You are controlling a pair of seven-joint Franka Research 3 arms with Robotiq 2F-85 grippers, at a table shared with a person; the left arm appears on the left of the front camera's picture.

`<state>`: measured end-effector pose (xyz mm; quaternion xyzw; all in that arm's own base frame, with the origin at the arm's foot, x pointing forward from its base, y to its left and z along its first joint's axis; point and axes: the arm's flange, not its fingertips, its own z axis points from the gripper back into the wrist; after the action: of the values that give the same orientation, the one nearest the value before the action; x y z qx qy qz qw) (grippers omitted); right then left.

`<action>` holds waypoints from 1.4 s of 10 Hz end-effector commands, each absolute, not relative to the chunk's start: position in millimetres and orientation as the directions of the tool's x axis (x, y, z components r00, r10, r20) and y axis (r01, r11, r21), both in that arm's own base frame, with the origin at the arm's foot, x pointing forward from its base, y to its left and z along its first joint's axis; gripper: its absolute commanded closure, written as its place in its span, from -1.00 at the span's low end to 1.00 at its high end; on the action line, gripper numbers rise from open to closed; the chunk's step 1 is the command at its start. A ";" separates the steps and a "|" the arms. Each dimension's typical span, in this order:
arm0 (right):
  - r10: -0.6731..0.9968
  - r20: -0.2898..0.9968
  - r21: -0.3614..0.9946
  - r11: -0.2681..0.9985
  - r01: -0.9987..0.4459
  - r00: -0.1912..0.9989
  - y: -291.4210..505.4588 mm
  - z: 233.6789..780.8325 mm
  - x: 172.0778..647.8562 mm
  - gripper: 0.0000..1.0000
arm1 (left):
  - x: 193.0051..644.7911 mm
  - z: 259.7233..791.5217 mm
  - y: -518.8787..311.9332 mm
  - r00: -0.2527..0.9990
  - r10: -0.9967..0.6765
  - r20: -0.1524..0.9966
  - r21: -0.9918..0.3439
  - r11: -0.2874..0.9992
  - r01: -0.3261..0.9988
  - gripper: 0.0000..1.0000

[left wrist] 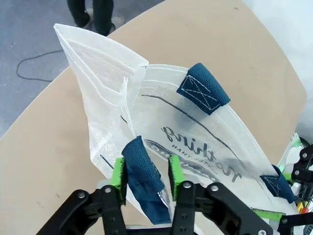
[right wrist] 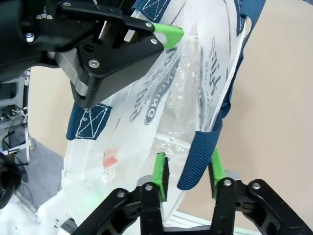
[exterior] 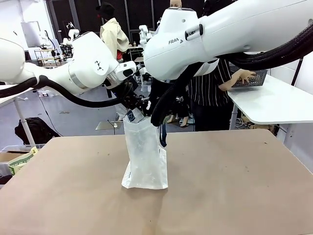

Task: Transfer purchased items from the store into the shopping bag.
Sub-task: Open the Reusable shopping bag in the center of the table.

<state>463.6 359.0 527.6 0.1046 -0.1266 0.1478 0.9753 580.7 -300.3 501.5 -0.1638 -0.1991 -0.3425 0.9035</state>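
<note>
At the far left edge of the front view, a yellowish-green packet (exterior: 22, 160) lies by the rim of the brown table (exterior: 234, 186). The left arm (exterior: 83, 68) reaches in from the upper left and ends at the mouth of the shopping bag (exterior: 145, 156). The bag stands upright on the table top just left of the frame's centre, whitish and translucent. The right arm (exterior: 220, 34) crosses in from the upper right and meets the bag's mouth from the other side. Further right, behind the table, a person in a striped shirt (exterior: 210, 93) has a hand (exterior: 243, 77) on a dark mesh basket at a white side table (exterior: 274, 103).

In the left wrist view, the left gripper (left wrist: 145, 171) sits at bottom centre. It is partly closed, with its green pads (left wrist: 119, 172) on either side of a navy handle (left wrist: 143, 174). The handle fills nearly the whole gap, and from this angle I cannot tell whether the pads truly pinch it. To its right the bag's black print runs upside down, with a stitched strap end (left wrist: 203, 88) above it.

In the right wrist view, a small red label (right wrist: 110, 159) shows on the bag at lower left. The right gripper (right wrist: 187, 172) sits at bottom centre, partway closed around a second navy handle (right wrist: 198, 156). That handle lies against the right-hand pad with a clear gap to the left-hand one, so it is not clamped.
</note>
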 end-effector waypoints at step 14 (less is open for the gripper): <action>0.188 0.245 0.120 0.967 -0.222 0.951 366.0 526.1 464.2 1.00 | 544.2 518.9 -198.6 0.769 -0.367 0.524 -0.161 0.843 0.512 1.00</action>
<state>463.5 357.2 523.4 0.0865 -0.1194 0.1128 0.9826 558.2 -207.2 523.2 -0.1458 -0.2308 -0.2489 0.9293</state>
